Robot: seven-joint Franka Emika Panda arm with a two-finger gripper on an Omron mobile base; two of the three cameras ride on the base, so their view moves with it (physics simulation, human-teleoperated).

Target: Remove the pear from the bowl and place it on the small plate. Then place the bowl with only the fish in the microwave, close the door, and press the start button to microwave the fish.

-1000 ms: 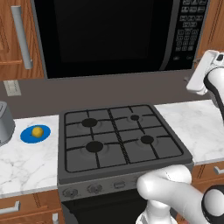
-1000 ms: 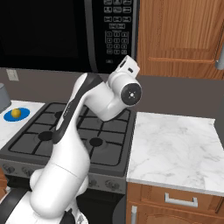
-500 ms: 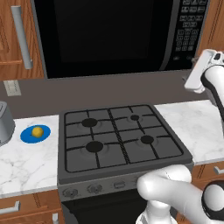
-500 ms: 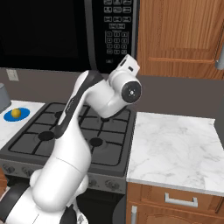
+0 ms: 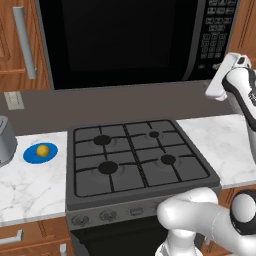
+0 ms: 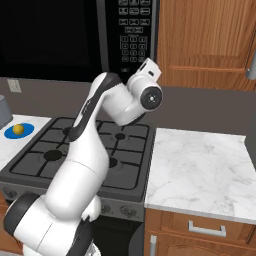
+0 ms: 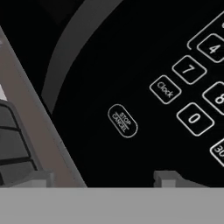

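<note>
Gripper (image 7: 103, 177) fingers stand apart, gripping nothing, close before the microwave (image 5: 150, 40) keypad. Pear (image 5: 43, 149) sits on the small plate (image 5: 33, 156)

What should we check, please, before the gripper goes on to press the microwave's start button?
1. Pear out of the bowl and on the small plate: ok.
2. Door of the microwave closed: ok, the black front sits flush.
3. Bowl with the fish inside: cannot tell, the closed door hides the interior.
4. Gripper up at the keypad: ok, its fingertips sit just before the buttons.
5. Aimed at the start button: ok, a fingertip is right at it and hides it in the hand view.
6. Gripper free of any load: ok, nothing sits between the fingertips.
</note>
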